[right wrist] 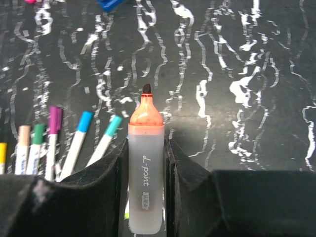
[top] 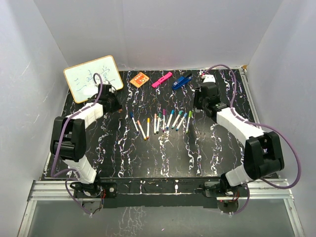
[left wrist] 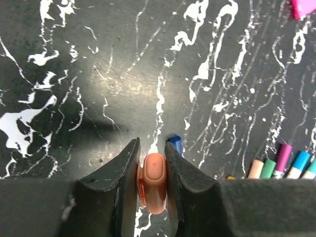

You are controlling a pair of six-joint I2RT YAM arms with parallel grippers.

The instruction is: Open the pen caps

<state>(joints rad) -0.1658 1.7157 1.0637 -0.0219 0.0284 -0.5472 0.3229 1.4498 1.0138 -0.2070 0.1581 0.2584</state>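
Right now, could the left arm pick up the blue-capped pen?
Probably not yet: the left gripper is shut on an orange cap. The blue-capped pen lies uncovered nearby, so dropping the cap first should do.

My left fingers [left wrist: 118,197] hide the orange cap's [left wrist: 154,177] sides; the frame's far-right corner clips the pink highlighter [left wrist: 305,7].

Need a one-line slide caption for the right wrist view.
Right pincer grips an uncapped orange-tipped marker over the black marbled table, capped pens lying at left.
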